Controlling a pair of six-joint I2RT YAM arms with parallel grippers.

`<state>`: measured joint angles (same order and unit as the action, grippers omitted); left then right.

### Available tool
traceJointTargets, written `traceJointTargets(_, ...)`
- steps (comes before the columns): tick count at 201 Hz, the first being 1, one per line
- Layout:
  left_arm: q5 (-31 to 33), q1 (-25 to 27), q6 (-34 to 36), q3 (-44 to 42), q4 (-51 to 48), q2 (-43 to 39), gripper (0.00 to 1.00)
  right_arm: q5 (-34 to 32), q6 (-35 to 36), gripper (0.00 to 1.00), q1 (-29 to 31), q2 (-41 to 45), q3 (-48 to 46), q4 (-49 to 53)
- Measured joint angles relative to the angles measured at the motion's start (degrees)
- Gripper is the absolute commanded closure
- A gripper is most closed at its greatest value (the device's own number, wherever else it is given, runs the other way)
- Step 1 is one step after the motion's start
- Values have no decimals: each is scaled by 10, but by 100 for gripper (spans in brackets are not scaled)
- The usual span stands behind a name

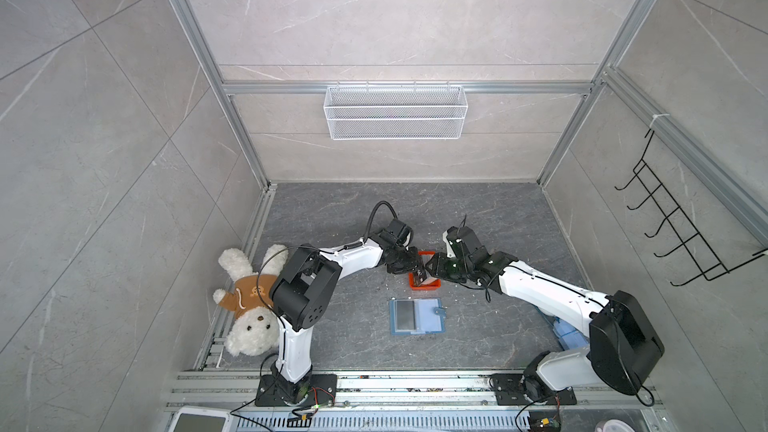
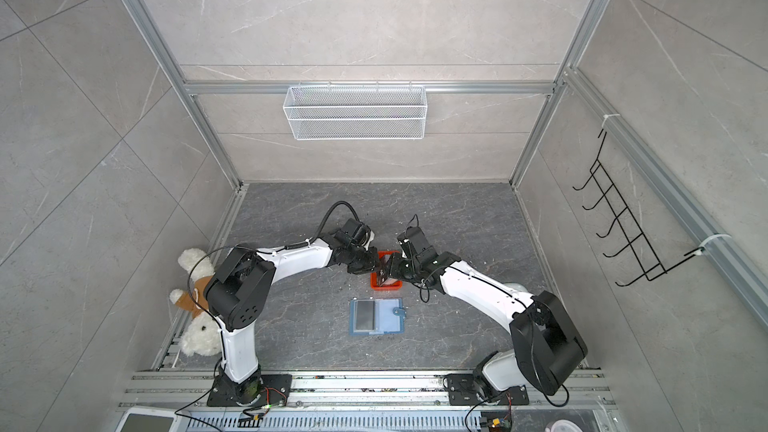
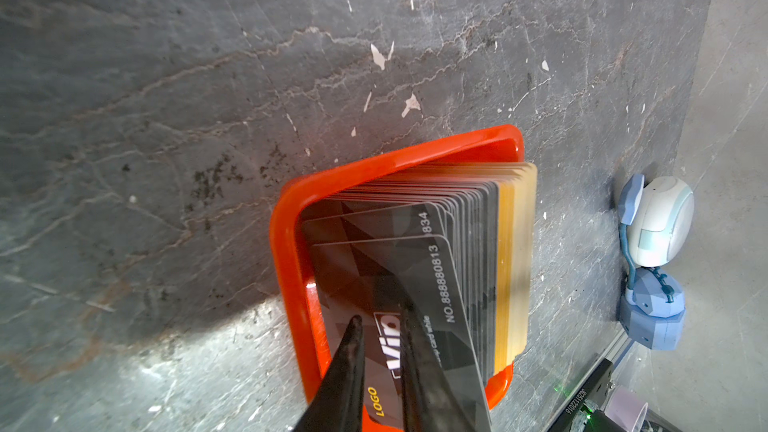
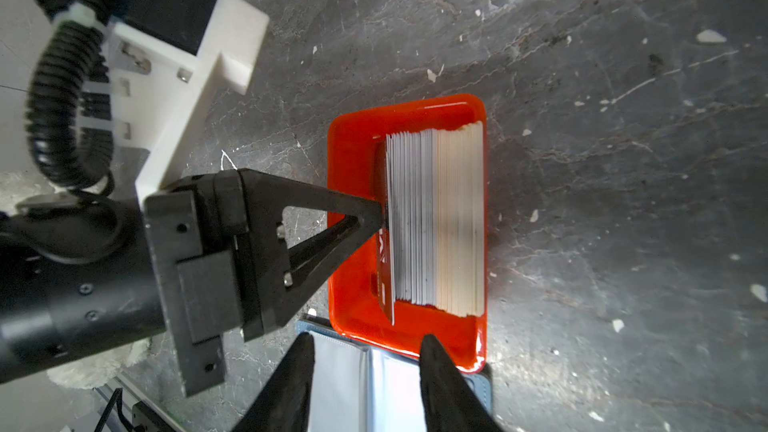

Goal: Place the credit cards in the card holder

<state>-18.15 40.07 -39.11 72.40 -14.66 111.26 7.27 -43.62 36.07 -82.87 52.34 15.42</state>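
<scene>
Your credit cards (image 4: 436, 218) stand on edge as 1 packed stack in the orange tray (image 4: 357, 130), mid-table, between the 2 grippers. The front card (image 4: 383, 272), dark with VIP lettering, leans away from the stack. Your left gripper (image 4: 380, 218): fingers nearly together, slim gap in its wrist view, tips on that front card's top edge; you can't tell whether they actually pinch it. Your right gripper (image 4: 367, 337): fingers wide apart, nothing between them, hovering by the tray's end nearest the card holder (image 1: 428, 317). The card holder lies open and flat on the table (image 1: 478, 222), just in front of the tray toward the arm bases, not touching it in both top views; grey clear pocket on its left half, snap tab on the right edge. A teddy bear (image 1: 249, 326) lies at the table's left edge, partly hidden by the left arm. A wire basket (image 1: 395, 112) hangs on the back wall, a hook rack (image 1: 675, 211) on the right wall.
</scene>
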Motion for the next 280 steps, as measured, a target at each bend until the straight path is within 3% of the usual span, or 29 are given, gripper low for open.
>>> traceJointTargets(45,0,0,0,0,2,1,79,-2,-5,60,7,-2,-8,-22)
traceJointTargets(128,0,0,0,0,4,1,79,-8,-21,80,15,-38,-11,-34)
traceJointTargets(280,0,0,0,0,6,2,79,-30,-32,88,26,-70,-15,-37)
